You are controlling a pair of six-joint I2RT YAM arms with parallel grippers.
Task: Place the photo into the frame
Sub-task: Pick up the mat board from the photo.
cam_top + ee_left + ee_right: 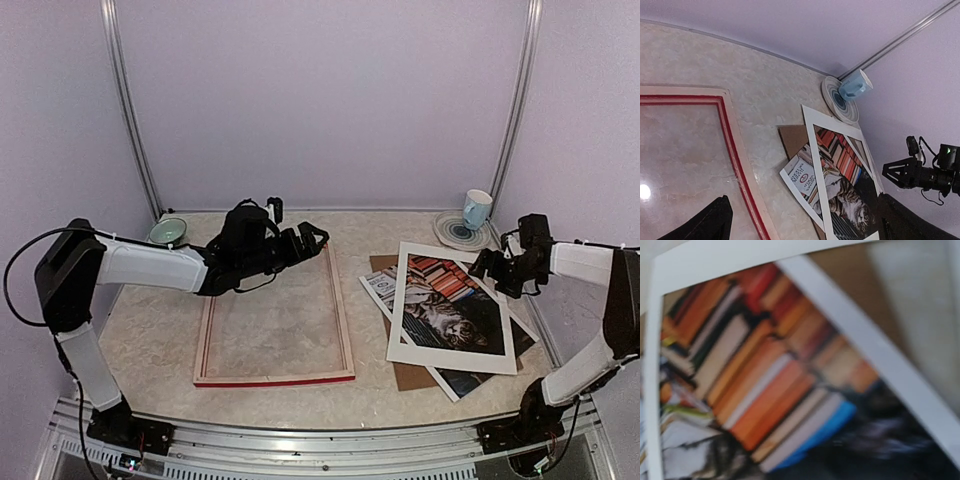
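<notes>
The frame [274,376] lies flat at centre left, red front edge nearest me, pale wood rails around bare glass; its red rim [735,155] crosses the left wrist view. The photo [445,305], a tabby cat on colourful books, lies at the right under a white card mat [399,305], with its corners sticking out. It shows in the left wrist view [802,175] and, blurred, fills the right wrist view [765,380]. My left gripper [312,240] hangs open over the frame's far right corner, holding nothing. My right gripper [488,264] stands open just above the mat's far right corner.
A brown backing board [410,376] lies under the photo and mat. A pale blue cup [477,208] stands on a striped plate [448,236] at the back right. A green bowl [168,232] sits at the back left. Purple walls enclose the table.
</notes>
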